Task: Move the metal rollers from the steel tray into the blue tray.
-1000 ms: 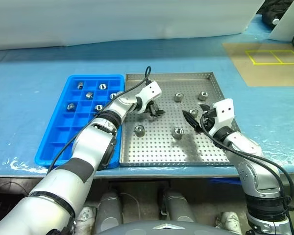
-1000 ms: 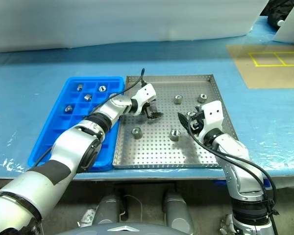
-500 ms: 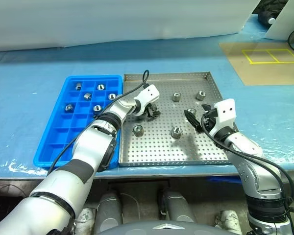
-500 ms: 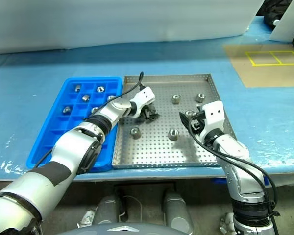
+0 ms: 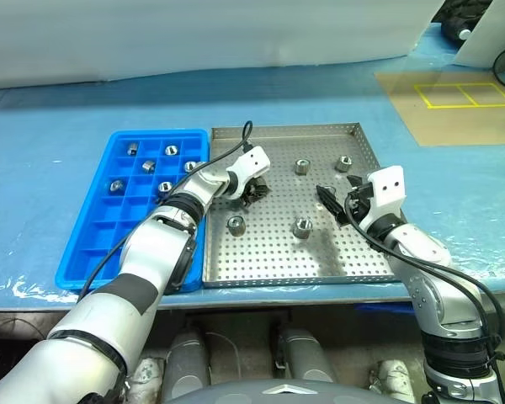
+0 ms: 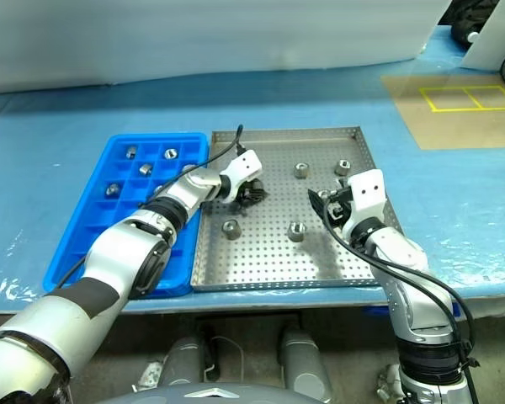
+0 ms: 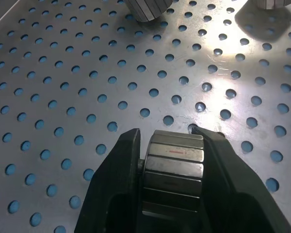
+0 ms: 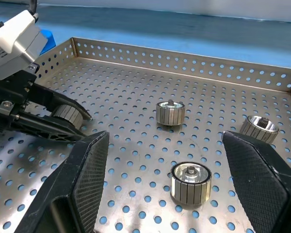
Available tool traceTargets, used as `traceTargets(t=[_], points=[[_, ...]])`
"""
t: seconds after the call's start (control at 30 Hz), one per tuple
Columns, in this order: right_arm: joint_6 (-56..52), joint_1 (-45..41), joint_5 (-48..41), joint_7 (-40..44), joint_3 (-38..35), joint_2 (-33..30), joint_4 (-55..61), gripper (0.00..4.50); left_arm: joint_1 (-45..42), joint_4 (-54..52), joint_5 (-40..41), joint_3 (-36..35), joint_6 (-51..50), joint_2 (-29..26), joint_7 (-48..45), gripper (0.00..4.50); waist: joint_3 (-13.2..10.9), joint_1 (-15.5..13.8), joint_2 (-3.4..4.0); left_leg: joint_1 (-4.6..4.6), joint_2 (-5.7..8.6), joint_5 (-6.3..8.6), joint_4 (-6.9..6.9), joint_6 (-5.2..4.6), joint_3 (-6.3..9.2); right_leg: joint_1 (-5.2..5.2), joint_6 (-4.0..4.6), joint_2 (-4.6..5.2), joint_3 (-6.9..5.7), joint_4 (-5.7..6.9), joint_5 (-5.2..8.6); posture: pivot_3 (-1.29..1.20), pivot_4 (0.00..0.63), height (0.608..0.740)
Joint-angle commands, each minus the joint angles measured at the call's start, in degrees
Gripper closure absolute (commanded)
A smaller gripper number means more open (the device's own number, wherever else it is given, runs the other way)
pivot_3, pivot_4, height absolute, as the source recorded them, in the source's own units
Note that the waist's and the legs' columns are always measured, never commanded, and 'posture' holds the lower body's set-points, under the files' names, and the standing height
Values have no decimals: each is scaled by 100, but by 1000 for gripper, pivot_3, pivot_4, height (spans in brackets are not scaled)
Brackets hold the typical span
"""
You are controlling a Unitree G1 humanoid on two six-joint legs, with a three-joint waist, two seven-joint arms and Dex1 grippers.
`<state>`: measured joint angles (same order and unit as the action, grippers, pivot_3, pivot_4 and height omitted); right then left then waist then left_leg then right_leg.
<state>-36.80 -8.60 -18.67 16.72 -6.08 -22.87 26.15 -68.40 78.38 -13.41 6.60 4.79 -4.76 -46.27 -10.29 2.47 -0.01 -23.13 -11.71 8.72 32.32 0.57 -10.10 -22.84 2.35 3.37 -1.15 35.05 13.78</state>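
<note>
The left gripper, wide apart a second ago, has now closed on a roller lying on the steel tray, near that tray's left edge beside the blue tray. The roller sits clamped between both black fingers, so the pick looks secured; lifting and carrying it across comes next. The right gripper hangs with its fingers spread above other loose rollers toward the steel tray's right side, holding nothing.
</note>
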Motion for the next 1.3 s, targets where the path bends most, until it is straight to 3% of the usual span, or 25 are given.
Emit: traceTargets(t=[0.03, 0.33, 0.53, 0.67, 0.83, 1.07, 1.3], points=[[-2, -115, -127, 213, -24, -110, 204, 649, -90, -115, 233, -238, 181, -113, -438, 3156, 0, -1, 0, -2, -1, -1, -3, -5, 0, 0, 0, 0, 0, -6, 0, -523, 150, 740], [-582, -432, -1012, 1330, 217, -652, 598, 649, -352, -540, 750, -509, 1081, -768, -2947, 3156, -3, -9, -1, -6, -6, -1, -14, -32, 3, -5, 0, 4, 1, -22, -1, -466, 150, 740], [-474, -1109, -936, 1748, 774, -596, 66, 649, -435, -946, 1111, -675, 1303, -1251, -3529, 3156, -3, -60, 1, 0, -11, -4, -15, -26, 3, -3, 2, 10, 0, -15, -2, -333, 150, 740], [-159, -1942, -810, 2280, 1368, -264, -733, 649, -114, -1706, 1462, -800, 1064, -1944, -3959, 3156, -9, -101, -3, -6, -11, -7, -16, -19, 5, -22, 7, 9, 2, 1, -4, -217, 150, 740], [358, -2692, -575, 2826, 1732, 85, -1806, 649, 671, -2896, 1811, -993, 564, -2631, -3746, 3156, -9, -360, 0, -1, -15, -14, -39, -1, 2, -37, 24, 5, -14, 35, 7, -56, 150, 740], [1141, -3786, -346, 3572, 1899, 771, -3436, 649, 2300, -4989, 2311, -1536, -549, -3781, -3230, 3156, -11, -698, -3, -64, -28, -32, -34, 57, 6, -116, 35, 5, -34, 85, 13, 141, 150, 740], [1589, -4161, -121, 3961, 2015, 1317, -4128, 649, 3623, -6014, 2640, -2167, -1145, -4231, -2325, 3156, -11, -1014, -4, -74, -29, -42, -30, 77, 10, -124, 41, 8, -47, 99, 17, 236, 150, 740]])
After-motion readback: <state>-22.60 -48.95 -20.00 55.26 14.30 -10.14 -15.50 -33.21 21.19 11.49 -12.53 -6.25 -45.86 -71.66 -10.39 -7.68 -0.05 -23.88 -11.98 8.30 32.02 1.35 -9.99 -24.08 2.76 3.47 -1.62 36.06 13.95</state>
